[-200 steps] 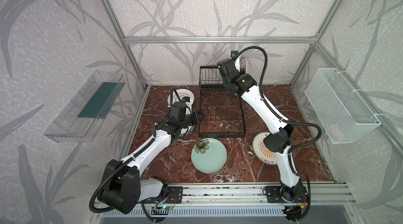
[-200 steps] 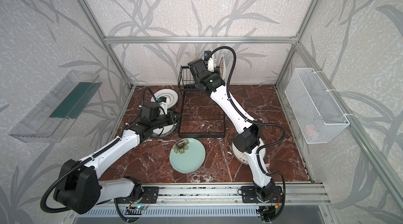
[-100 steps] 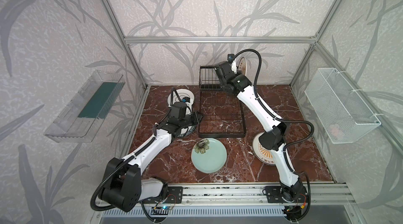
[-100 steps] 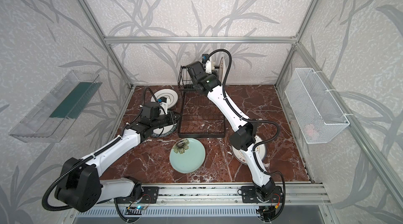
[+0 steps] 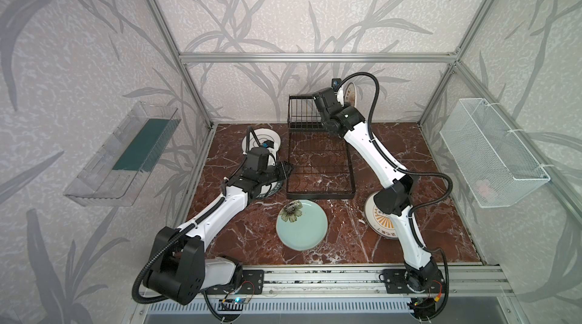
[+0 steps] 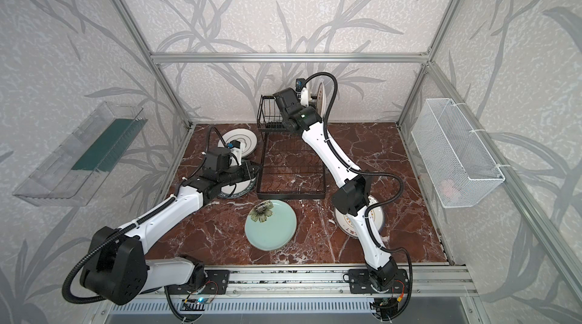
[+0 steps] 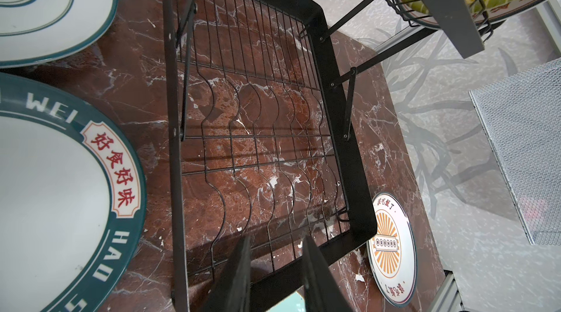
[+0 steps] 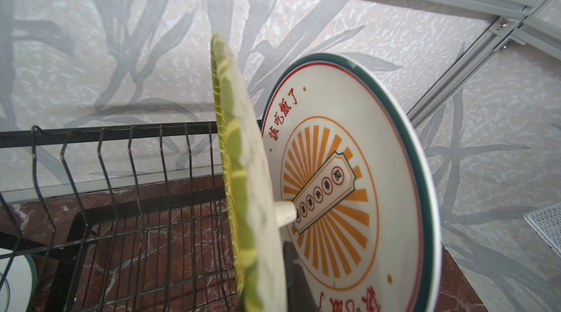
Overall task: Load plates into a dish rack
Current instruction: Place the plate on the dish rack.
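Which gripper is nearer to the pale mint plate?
Left. The left gripper hovers at the dish rack's left edge, just beyond the mint plate; the right gripper is up at the rack's far upright section.

My left arm (image 5: 220,212) and right arm (image 5: 371,149) wear glossy white shells between chunky black joints; ribbed black conduit (image 5: 377,95) loops off each, and the left gripper (image 7: 276,239) has flat matte-black fingers (image 7: 236,280).
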Motion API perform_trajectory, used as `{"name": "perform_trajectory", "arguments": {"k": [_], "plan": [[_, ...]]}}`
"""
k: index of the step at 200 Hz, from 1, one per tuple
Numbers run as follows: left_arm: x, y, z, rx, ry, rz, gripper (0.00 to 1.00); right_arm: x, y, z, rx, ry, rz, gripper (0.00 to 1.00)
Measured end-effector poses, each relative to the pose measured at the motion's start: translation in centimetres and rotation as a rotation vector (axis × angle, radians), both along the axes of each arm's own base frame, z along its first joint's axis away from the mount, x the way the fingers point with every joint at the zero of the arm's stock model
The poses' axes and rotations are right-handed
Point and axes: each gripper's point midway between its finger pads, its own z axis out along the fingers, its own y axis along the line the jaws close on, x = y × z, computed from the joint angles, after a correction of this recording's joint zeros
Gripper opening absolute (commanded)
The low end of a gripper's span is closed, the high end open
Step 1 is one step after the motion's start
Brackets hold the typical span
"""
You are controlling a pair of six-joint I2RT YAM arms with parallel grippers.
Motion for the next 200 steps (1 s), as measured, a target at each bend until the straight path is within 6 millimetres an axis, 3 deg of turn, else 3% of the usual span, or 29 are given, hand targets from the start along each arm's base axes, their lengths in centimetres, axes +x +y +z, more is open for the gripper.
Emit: {"name": "perform_trajectory", "arguments": {"k": [136,158,179,200], "plan": [[0.09,0.22,0.06,-0.001,-0.001,0.006,0.29,0.57,0.10,-0.70,0.042,0.021,0.027,0.15],[0.04,0.22,0.23,-0.003,-0.005,0.005,0.35,0.59,0.04,-0.60,0.044,0.018,0.025,0.16],[-0.05,0.13,0.39,-0.009,-0.007,-0.001,0.52,0.62,0.00,-0.50,0.043,0.015,0.025,0.17],[-0.15,0.03,0.57,-0.016,-0.008,-0.006,0.57,0.62,-0.01,-0.42,0.033,0.016,0.029,0.18]]}}
